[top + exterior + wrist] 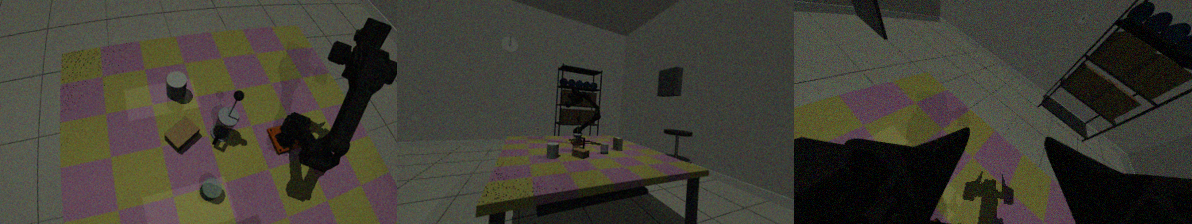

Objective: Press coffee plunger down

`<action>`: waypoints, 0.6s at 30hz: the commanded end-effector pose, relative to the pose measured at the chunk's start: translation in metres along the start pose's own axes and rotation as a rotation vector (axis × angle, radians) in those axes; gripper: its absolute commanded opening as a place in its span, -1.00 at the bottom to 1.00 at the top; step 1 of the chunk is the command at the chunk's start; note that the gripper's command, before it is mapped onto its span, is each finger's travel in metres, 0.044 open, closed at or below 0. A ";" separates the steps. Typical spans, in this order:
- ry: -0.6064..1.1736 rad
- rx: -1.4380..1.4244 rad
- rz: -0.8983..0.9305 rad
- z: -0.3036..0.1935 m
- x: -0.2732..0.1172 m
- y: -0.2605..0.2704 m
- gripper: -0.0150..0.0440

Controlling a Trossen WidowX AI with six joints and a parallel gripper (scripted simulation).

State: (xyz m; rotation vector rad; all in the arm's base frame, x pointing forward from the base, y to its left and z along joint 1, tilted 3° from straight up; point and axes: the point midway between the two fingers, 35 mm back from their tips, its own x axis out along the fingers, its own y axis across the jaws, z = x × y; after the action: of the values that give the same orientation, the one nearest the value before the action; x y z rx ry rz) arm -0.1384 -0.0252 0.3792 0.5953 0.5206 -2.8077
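Observation:
The coffee press (228,117) (578,141) stands upright near the middle of the checkered table (135,171) (591,179). Its pale lid faces up, and a thin rod rises from it to a round black knob (238,95), so the plunger is up. A dark handle (220,134) is on its near side in the top view. My gripper (1006,136) is open, with nothing between its fingertips. It is raised high and well away from the press, towards the right in the top view. The wrist view shows the table's far part and a shelf, not the press.
A white-topped can (176,80) (553,150) and a tan block (183,132) (580,152) stand left of the press in the top view. A pale short cylinder (211,188) (604,148) stands below it. A brown box (618,144) is farther over. An orange plate (275,137) lies by my arm's base.

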 end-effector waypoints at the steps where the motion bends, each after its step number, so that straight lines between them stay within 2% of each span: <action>1: -0.001 -0.002 0.004 0.000 0.000 0.001 0.95; 2: -0.005 -0.007 0.016 0.001 0.001 0.003 1.00; 8: -0.028 -0.045 0.111 0.008 0.006 0.022 1.00; 13: -0.070 -0.075 0.298 0.022 0.005 0.060 1.00; 18: -0.123 -0.155 0.524 0.025 -0.012 0.101 1.00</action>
State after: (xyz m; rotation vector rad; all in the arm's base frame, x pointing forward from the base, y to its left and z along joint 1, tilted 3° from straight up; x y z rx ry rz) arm -0.1233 -0.1044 0.3779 0.4744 0.4845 -2.4028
